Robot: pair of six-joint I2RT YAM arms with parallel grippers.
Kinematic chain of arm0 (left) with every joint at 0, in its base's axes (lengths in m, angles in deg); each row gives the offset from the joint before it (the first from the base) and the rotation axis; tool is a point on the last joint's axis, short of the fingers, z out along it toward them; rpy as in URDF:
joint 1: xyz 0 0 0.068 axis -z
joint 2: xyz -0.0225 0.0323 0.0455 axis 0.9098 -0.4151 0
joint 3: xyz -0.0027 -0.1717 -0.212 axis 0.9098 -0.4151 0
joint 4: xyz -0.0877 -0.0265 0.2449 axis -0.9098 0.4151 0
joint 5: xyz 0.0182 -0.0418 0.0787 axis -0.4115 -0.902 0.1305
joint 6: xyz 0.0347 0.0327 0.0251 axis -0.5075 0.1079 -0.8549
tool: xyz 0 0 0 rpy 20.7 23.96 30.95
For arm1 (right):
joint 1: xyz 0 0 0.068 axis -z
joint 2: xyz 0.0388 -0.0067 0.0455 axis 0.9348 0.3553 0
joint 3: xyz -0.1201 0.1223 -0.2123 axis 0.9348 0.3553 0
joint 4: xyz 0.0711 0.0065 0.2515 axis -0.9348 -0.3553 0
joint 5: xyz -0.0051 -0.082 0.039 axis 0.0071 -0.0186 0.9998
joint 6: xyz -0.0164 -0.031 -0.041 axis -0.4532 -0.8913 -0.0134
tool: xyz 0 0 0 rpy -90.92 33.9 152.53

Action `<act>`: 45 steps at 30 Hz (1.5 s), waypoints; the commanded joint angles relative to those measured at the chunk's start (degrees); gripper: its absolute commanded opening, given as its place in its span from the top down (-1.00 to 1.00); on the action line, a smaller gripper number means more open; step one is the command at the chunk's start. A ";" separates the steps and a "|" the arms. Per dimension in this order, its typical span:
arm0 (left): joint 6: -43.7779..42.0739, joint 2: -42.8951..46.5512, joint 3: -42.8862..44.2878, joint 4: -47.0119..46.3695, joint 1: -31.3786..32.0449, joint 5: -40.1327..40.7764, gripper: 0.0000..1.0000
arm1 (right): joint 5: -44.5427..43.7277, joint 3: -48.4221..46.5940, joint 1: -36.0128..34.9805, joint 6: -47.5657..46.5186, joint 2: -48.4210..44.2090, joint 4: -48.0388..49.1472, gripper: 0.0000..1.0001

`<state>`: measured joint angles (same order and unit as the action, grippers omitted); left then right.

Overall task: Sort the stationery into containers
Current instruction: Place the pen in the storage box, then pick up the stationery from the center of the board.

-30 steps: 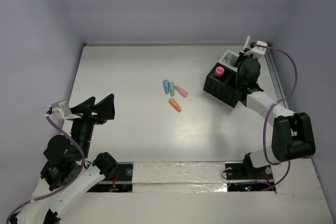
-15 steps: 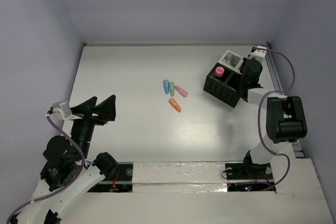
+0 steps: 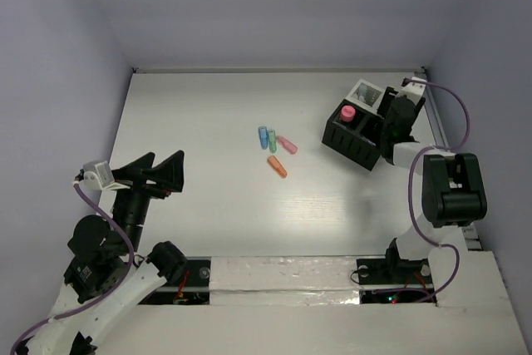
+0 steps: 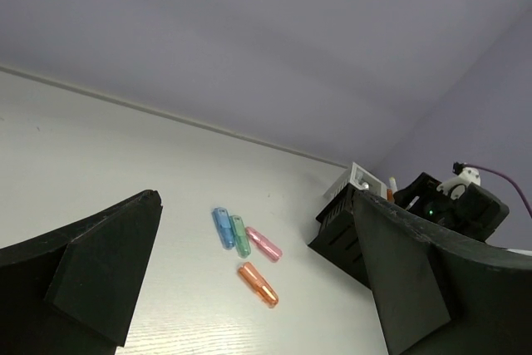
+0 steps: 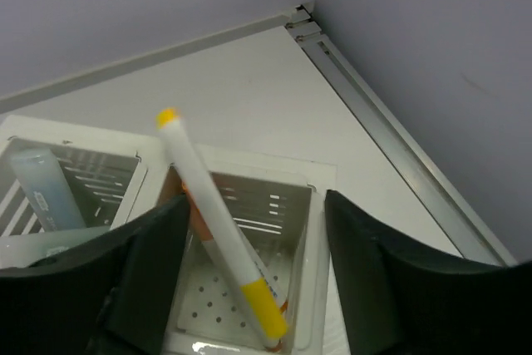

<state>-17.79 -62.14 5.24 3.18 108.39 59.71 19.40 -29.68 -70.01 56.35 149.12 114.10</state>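
Several small pens lie loose mid-table: blue (image 3: 263,136), green (image 3: 272,140), pink (image 3: 287,145) and orange (image 3: 278,166). In the left wrist view the same blue (image 4: 223,227), green (image 4: 240,235), pink (image 4: 264,244) and orange (image 4: 258,283) pens lie ahead of my left gripper (image 4: 256,205). That left gripper (image 3: 154,174) is open, empty and far from them. The black box (image 3: 353,135) holds a pink-capped piece (image 3: 348,112). My right gripper (image 3: 397,114) hangs over the white tray (image 3: 366,93). It stands open around a white, yellow-ended marker (image 5: 218,230), which leans in the tray's right cell (image 5: 312,205) beside an orange pen (image 5: 195,214).
The tray's left cell holds a pale blue-white piece (image 5: 46,189). A metal rail (image 5: 391,147) runs along the table's right edge, close to the tray. Lilac walls close in the back and sides. Both arm bases sit at the near edge.
My right gripper was shut on the marker and has opened, leaving it leaning in the tray's right cell. The right arm shifted slightly towards the tray. The left arm is still.
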 commanded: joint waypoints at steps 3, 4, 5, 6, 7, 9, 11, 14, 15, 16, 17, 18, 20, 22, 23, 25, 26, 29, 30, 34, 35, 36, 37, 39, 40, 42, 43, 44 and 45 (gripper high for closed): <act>-0.42 0.21 -0.47 -3.34 -0.38 -1.06 -0.98 | 0.58 -0.39 0.20 4.69 -7.34 1.56 -0.70; -0.33 0.21 -0.47 -3.34 -0.99 -1.15 -0.98 | 1.72 -0.92 0.20 5.65 -9.18 0.42 -0.76; -0.33 0.12 -0.56 -3.42 -0.99 -1.15 -0.98 | 4.86 -2.14 0.20 7.75 -9.98 -2.03 -0.84; -0.33 0.12 -0.56 -3.51 -1.51 -1.33 -0.98 | 6.37 -2.68 -0.49 8.21 -10.68 -2.93 -0.87; -0.33 -0.14 -0.56 -3.60 -1.52 -1.50 -0.98 | 7.26 -3.20 -2.67 8.39 -11.65 -3.63 -0.89; -0.33 -0.49 -0.64 -3.78 -2.66 -2.20 -0.98 | 9.02 -4.52 -5.32 7.86 -12.18 -5.30 -0.95; -0.33 -1.11 -0.65 -3.95 -3.45 -3.08 -0.98 | 11.38 -5.75 -10.31 7.43 -12.01 -7.85 -0.95; -0.33 -1.90 -0.73 -4.30 -5.11 -4.14 -0.98 | 15.06 -8.12 -17.78 6.46 -10.00 -11.61 -0.94; -0.33 -2.16 -0.73 -4.22 -5.12 -4.31 -0.98 | 16.39 -9.18 -19.55 6.45 -8.94 -13.20 -0.94; -0.33 -2.51 -0.82 -4.30 -5.73 -4.49 -0.98 | 17.54 -11.27 -21.31 6.37 -7.80 -16.35 -0.94; -0.41 -2.69 -0.73 -4.39 -6.26 -4.67 -0.98 | 20.86 -12.69 -22.72 5.76 -6.40 -18.30 -0.94; -0.42 -2.95 -0.82 -4.31 -6.27 -4.93 -0.98 | 22.37 -14.44 -25.52 5.58 -3.08 -20.75 -0.94; -0.42 -3.75 -0.82 -4.48 -6.79 -5.19 -0.98 | 23.70 -20.06 -28.26 4.70 0.63 -27.43 -0.91; -0.42 -4.27 -0.82 -4.57 -7.32 -5.55 -0.98 | 23.88 -24.11 -31.51 4.26 5.99 -31.92 -0.90; -0.42 -4.45 -0.91 -4.66 -7.93 -5.98 -0.98 | 23.88 -27.78 -32.22 4.52 7.75 -35.59 -0.68; -0.42 -4.89 -0.91 -4.92 -8.64 -6.51 -0.98 | 23.96 -30.09 -33.45 4.87 11.79 -36.94 -0.45; -0.42 -4.98 -1.00 -5.09 -9.51 -7.12 -0.98 | 24.05 -32.02 -33.46 5.48 13.03 -38.08 -0.31; -0.42 -5.59 -1.17 -5.44 -11.09 -8.44 -0.98 | 24.31 -34.84 -33.46 6.80 16.99 -40.90 -0.06; -0.33 -5.77 -1.17 -5.45 -11.10 -8.88 -0.98 | 24.40 -36.24 -33.46 7.07 17.78 -41.08 -0.06; -0.33 -6.82 -1.35 -5.97 -13.11 -10.73 -0.98 | 24.67 -38.10 -33.99 7.68 20.68 -45.03 0.11; -0.33 -7.00 -1.44 -6.15 -13.82 -11.69 -0.98 | 24.67 -38.28 -33.99 7.95 21.47 -45.12 0.11; -0.33 -7.09 -1.44 -6.32 -13.82 -12.13 -0.98 | 24.93 -38.36 -34.51 8.12 21.91 -45.30 0.11; -0.33 -7.44 -1.44 -6.33 -14.61 -12.57 -0.98 | 25.19 -38.54 -34.51 8.12 22.27 -45.30 0.11; -0.24 -7.79 -1.52 -6.68 -15.49 -13.98 -0.98 | 25.81 -39.15 -34.51 8.30 23.58 -46.00 0.11; -0.24 -8.05 -1.61 -6.76 -16.28 -14.33 -0.98 | 25.90 -39.94 -35.03 8.30 24.02 -46.61 0.11; -0.15 -8.14 -1.61 -6.85 -17.08 -15.30 -0.98 | 26.07 -40.47 -35.56 8.13 25.16 -46.88 0.09; -0.15 -8.23 -1.61 -6.94 -17.60 -15.56 -0.98 | 26.16 -40.74 -35.57 8.12 25.52 -46.97 0.08; -0.15 -8.32 -1.70 -7.03 -17.60 -15.74 -0.98 | 26.34 -41.17 -35.57 8.12 25.87 -47.14 0.07; -0.15 -8.41 -1.61 -7.03 -18.13 -16.09 -0.98 | 26.34 -41.27 -35.57 8.04 26.13 -47.14 0.04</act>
<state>-17.79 -69.57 4.06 -0.07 91.23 45.98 44.67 -67.84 -104.65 64.22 174.29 67.67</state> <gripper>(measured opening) 0.989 0.472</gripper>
